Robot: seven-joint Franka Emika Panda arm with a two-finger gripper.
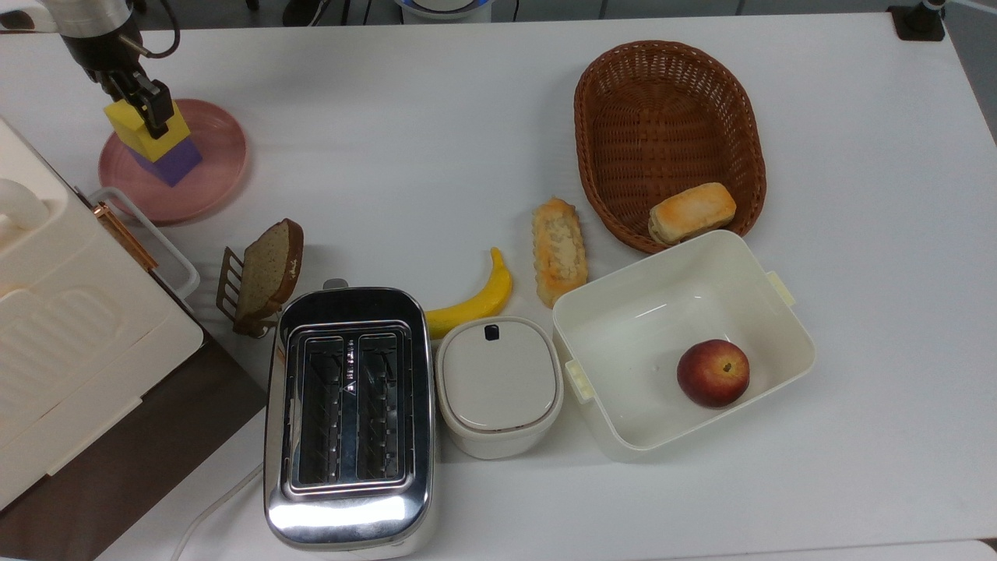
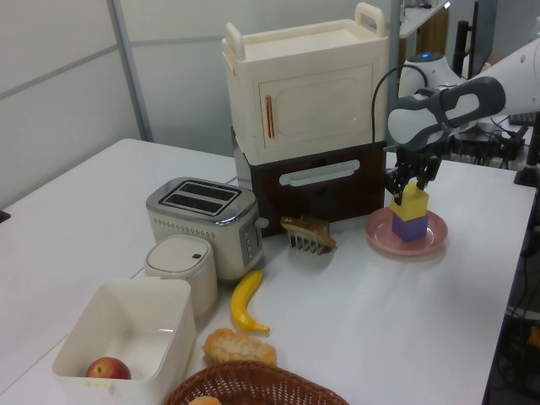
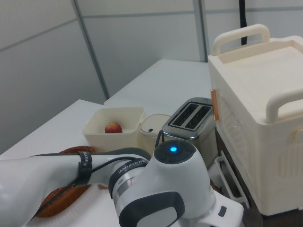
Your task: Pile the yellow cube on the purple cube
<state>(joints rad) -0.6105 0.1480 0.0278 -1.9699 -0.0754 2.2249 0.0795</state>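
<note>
The yellow cube (image 1: 139, 132) rests on top of the purple cube (image 1: 176, 162), and the stack stands on a round pink plate (image 1: 218, 175) at the top view's far left. My gripper (image 1: 139, 109) reaches down from above and is shut on the yellow cube, with one dark finger (image 1: 154, 107) across its near face. In the left view the yellow cube (image 2: 411, 204) sits squarely on the purple cube (image 2: 410, 228) on the plate (image 2: 381, 240), and the gripper (image 2: 412, 184) holds the yellow cube's upper part.
A cream cabinet (image 1: 54, 312) stands close beside the plate. A toast rack with bread (image 1: 265, 273), a toaster (image 1: 347, 413), a lidded white pot (image 1: 498, 382), a banana (image 1: 475, 300), a pastry (image 1: 558, 249), a white bin (image 1: 779, 312) holding a peach (image 1: 713, 372), and a wicker basket (image 1: 670, 101) lie to the top view's right.
</note>
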